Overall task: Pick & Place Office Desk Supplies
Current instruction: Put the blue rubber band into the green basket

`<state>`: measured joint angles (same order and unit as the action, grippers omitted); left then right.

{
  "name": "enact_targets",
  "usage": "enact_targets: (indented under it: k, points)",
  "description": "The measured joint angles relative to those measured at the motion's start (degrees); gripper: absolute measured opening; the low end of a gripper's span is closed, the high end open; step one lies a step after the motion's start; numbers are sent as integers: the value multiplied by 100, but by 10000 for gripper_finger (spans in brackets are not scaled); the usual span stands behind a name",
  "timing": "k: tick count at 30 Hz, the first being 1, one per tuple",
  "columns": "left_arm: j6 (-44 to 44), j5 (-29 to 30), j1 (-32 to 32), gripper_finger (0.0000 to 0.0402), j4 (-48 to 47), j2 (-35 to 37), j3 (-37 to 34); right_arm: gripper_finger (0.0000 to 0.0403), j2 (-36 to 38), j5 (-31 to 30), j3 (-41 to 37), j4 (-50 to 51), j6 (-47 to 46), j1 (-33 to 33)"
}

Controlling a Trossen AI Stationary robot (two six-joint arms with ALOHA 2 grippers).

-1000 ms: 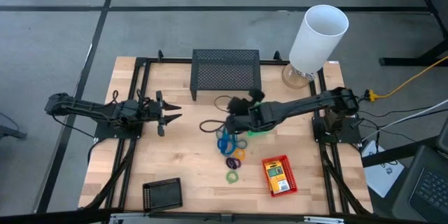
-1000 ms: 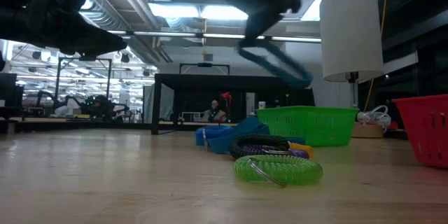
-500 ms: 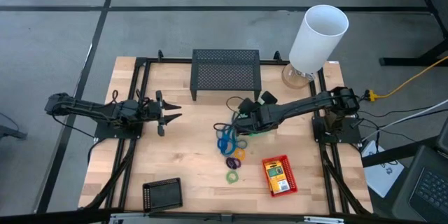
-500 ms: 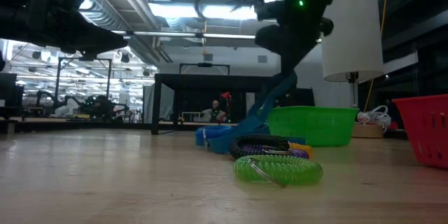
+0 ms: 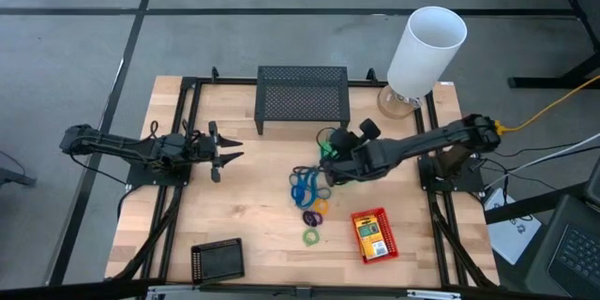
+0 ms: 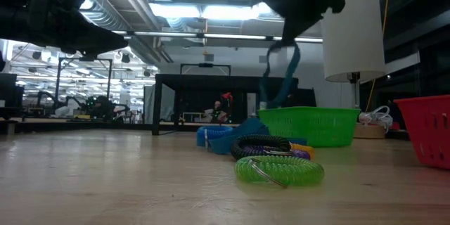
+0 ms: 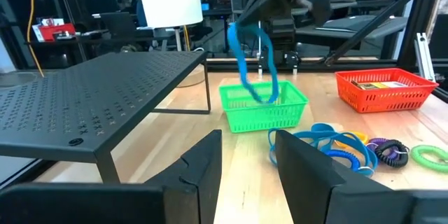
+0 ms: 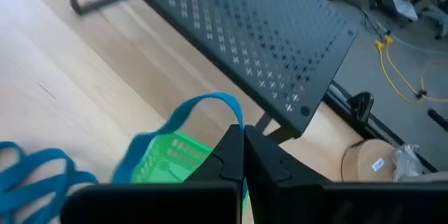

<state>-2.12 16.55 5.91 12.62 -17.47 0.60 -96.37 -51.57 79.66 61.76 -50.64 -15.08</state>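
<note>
My right gripper [image 6: 283, 36] is up over the middle of the table, shut on a thin blue band loop [image 6: 280, 77]. The loop dangles over the green basket [image 6: 309, 125], and its lower end [image 7: 264, 96] is about level with the basket's rim. More blue bands [image 5: 305, 187] lie heaped on the table to the basket's left. My left gripper [image 5: 232, 150] waits open at the table's left, holding nothing. My right gripper pinches the blue band's upper end [image 8: 227, 102] between its two shut fingertips. The fingers slant down from the table's right side. The band hangs below them as a slack loop [image 7: 252, 63], lifted clear of the heap.
Purple and orange rings [image 5: 315, 210] and a green ring [image 5: 310, 236] lie near the heap. A red basket [image 5: 373, 234] holds yellow-and-green packs. A black basket [image 5: 217, 261] sits front left. The black mesh stand [image 5: 303, 97] and the white cylinder [image 5: 427, 49] stand at the back.
My right gripper has gone toward the table's right edge and its wrist has rolled. The blue band has swung with it: half a second ago it slanted down to the heap, and now it hangs over the green basket.
</note>
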Motion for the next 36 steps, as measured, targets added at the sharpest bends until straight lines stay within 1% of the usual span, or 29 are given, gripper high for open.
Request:
enact_targets:
  k: [5,8,12,20,24,26,29,36]
  points:
    - [88,-4,1,129,-2,0,0,0,95,-53,0,70,-109,-126]
    - [89,-6,-2,129,-2,0,0,0,95,148,-48,76,-150,-125]
    - [88,-8,0,129,-2,0,1,0,91,378,-310,117,-310,-92]
    - [-4,-13,-2,129,-2,0,1,0,91,1024,-967,104,-621,213]
    - [-63,-2,-2,129,-4,0,0,0,91,1347,-1173,-158,-596,294]
    - [-63,13,-1,129,-3,0,2,3,91,1316,-1240,-310,-588,292]
    - [-61,19,-1,129,-6,0,2,27,91,1216,-1274,-337,-565,287]
    - [5,22,1,129,-92,-2,2,112,88,1206,-1274,-350,-522,283]
